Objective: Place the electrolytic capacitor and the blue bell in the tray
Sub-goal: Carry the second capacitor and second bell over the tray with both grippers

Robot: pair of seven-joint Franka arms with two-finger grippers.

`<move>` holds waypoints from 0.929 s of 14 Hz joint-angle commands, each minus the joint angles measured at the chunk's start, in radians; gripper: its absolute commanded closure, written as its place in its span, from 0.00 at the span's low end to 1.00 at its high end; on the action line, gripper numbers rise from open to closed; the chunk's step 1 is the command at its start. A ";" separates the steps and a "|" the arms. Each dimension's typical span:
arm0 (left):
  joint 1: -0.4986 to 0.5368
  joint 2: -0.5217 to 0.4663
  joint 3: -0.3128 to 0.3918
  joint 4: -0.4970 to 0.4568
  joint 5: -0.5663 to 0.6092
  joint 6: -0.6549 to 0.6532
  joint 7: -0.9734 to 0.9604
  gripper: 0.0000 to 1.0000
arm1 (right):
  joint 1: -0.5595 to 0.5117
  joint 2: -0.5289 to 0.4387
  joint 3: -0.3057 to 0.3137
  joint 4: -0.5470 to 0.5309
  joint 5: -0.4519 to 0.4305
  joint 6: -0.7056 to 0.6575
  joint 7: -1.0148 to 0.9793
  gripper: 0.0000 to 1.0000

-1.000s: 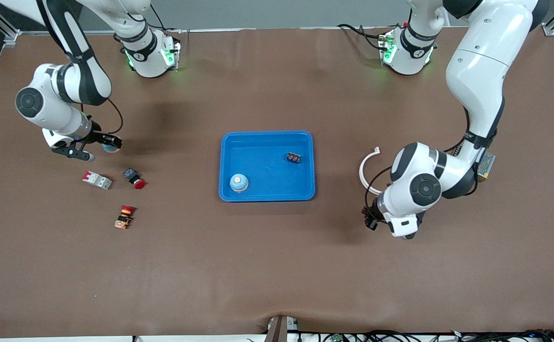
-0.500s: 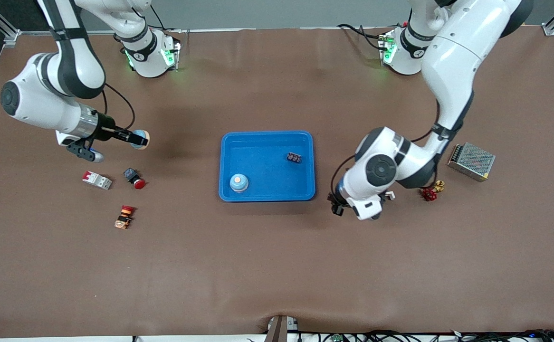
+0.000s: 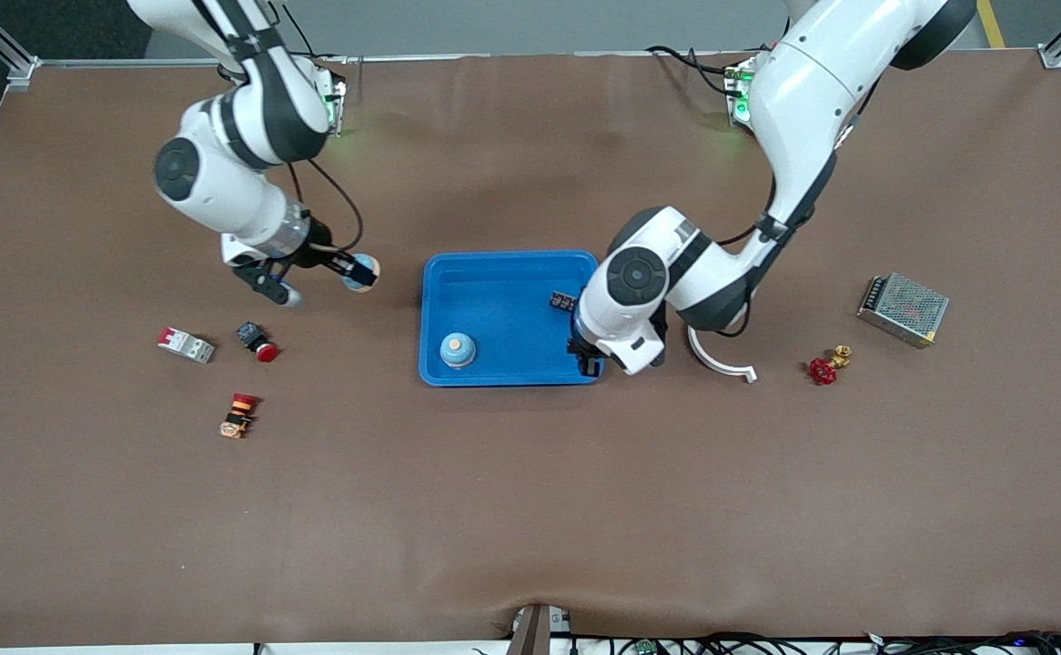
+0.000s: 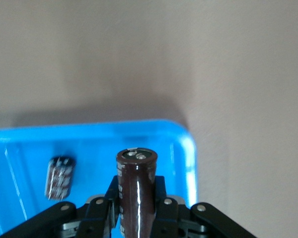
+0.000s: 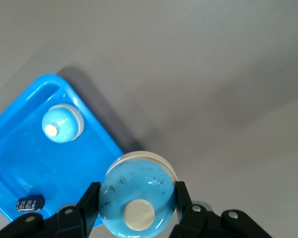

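The bright blue tray lies mid-table. In it stand a blue bell and a small dark capacitor. My left gripper is over the tray's corner toward the left arm's end, shut on a brown electrolytic capacitor that stands upright between the jaws; the tray and the lying capacitor show below it. My right gripper is over the table beside the tray, toward the right arm's end, shut on a second blue bell. The right wrist view shows the tray and its bell.
A white curved piece, a red valve and a metal mesh box lie toward the left arm's end. A circuit breaker, a red push-button and an orange-red button lie toward the right arm's end.
The right gripper has carried its blue bell from near the circuit breaker toward the tray. The left gripper has swung with its capacitor from the left arm's end to over the tray's corner.
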 commanded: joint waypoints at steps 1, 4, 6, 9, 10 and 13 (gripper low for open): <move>-0.026 0.010 0.007 0.002 0.021 0.002 -0.093 1.00 | 0.067 0.069 -0.015 0.048 -0.052 0.022 0.089 1.00; -0.041 0.035 0.012 -0.004 0.019 0.049 -0.118 1.00 | 0.131 0.155 -0.013 0.128 -0.213 0.033 0.322 1.00; -0.041 0.052 0.012 -0.003 0.021 0.066 -0.118 1.00 | 0.171 0.222 -0.013 0.192 -0.258 0.035 0.425 1.00; -0.055 0.076 0.017 -0.004 0.021 0.095 -0.118 1.00 | 0.211 0.290 -0.015 0.260 -0.290 0.035 0.513 1.00; -0.055 0.085 0.017 -0.003 0.024 0.100 -0.118 1.00 | 0.220 0.305 -0.015 0.271 -0.311 0.036 0.539 1.00; -0.061 0.088 0.017 -0.010 0.025 0.100 -0.115 1.00 | 0.251 0.344 -0.015 0.274 -0.354 0.073 0.601 1.00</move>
